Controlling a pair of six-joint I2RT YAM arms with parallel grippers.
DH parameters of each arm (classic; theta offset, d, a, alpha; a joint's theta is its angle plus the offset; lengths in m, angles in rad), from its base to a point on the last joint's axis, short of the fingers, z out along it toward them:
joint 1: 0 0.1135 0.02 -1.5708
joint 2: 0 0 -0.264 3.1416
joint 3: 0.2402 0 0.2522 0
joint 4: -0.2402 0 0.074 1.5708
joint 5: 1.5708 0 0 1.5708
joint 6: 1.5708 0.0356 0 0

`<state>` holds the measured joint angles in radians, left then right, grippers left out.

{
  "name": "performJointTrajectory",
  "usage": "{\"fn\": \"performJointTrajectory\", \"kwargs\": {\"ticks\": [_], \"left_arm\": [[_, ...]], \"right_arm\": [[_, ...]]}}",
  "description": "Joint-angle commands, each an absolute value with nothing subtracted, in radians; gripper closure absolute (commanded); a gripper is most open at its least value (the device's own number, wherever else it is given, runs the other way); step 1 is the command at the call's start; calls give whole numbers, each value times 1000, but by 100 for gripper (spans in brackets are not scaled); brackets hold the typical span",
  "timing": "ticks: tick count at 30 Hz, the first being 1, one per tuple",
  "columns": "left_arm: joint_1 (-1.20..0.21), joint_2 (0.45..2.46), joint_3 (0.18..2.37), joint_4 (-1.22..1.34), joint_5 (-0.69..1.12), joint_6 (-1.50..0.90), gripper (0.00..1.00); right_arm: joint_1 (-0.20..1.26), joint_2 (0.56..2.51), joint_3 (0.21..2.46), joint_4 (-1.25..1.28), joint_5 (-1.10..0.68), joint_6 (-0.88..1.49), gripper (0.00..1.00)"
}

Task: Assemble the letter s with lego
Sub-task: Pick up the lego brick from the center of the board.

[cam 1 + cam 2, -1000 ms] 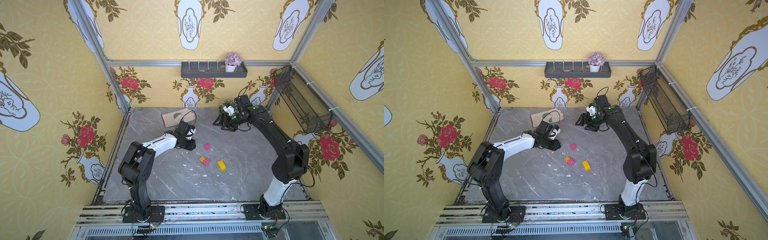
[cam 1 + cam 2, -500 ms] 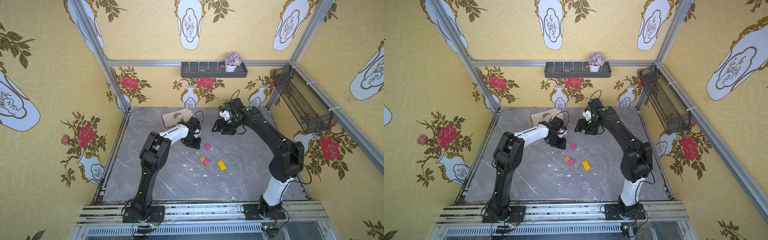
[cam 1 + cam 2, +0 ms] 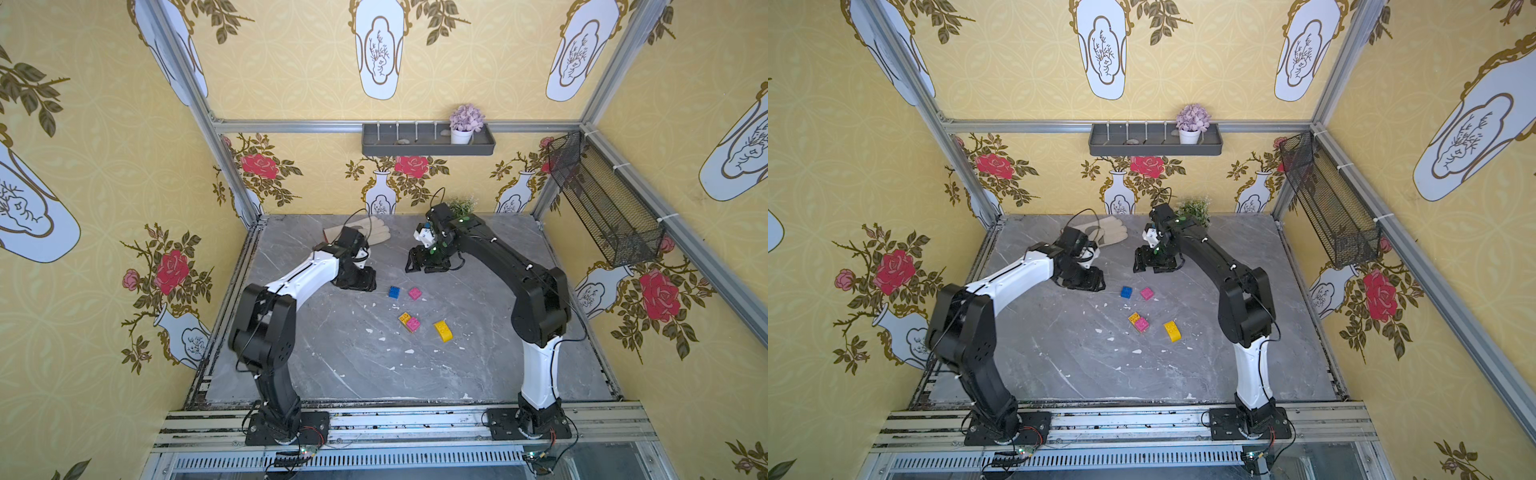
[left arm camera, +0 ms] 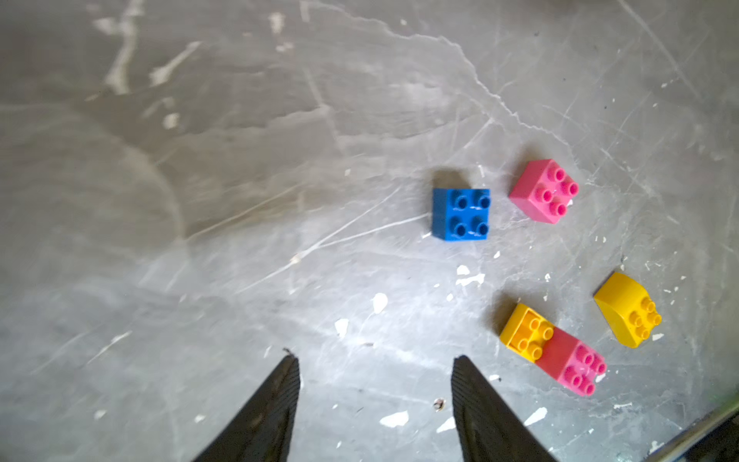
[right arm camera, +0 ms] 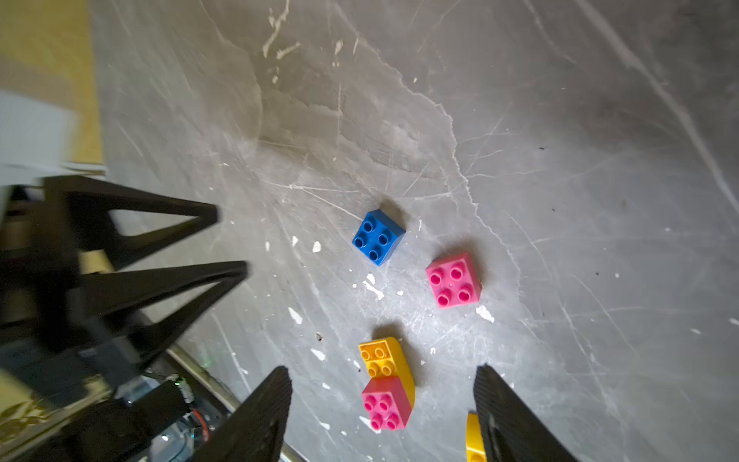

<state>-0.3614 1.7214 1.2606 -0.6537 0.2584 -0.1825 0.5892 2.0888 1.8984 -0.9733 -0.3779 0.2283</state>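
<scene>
The lego lies mid-table. A blue brick (image 3: 394, 292) (image 4: 460, 214) sits beside a loose pink brick (image 3: 414, 294) (image 5: 453, 280). Nearer the front, another pink brick is stacked on one end of a yellow brick (image 3: 409, 322) (image 5: 386, 384). A second yellow brick (image 3: 443, 331) (image 4: 628, 310) lies apart. No letter s shows. My left gripper (image 3: 370, 284) (image 4: 376, 360) is open and empty, just left of the blue brick. My right gripper (image 3: 412, 269) (image 5: 382, 371) hangs open behind the bricks, holding nothing.
A tan glove (image 3: 370, 230) lies at the back of the table, behind my left arm. A small green plant (image 3: 463, 205) stands at the back wall. A wire basket (image 3: 602, 208) hangs on the right wall. White flecks dot the grey tabletop (image 3: 353, 365).
The blue brick now lies on the table beside the loose pink one, where none showed before. My left gripper has opened and drawn back left. The right gripper shifted slightly left.
</scene>
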Motion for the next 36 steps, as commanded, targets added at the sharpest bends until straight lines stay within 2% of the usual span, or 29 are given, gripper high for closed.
{"fn": "performJointTrajectory", "kwargs": {"ticks": [1,5,9,16,26,36], "left_arm": [[-296,1580,1091,-502,281,-238,36],[-232,1396,900,-389,325,-277,34],[-221,1315,821,-352,353,-288,32],[-219,1289,774,-345,370,-289,31],[-219,1303,758,-342,373,-285,31],[-219,1293,733,-345,368,-285,31]], "right_arm": [[634,2203,2012,-1078,-302,184,26],[719,2306,2116,-1079,-265,136,24],[759,2370,2136,-1080,-208,24,24],[741,2387,2069,-1028,-220,-23,24],[741,2409,2071,-952,-318,-46,24],[731,2431,2084,-947,-338,-60,25]]}}
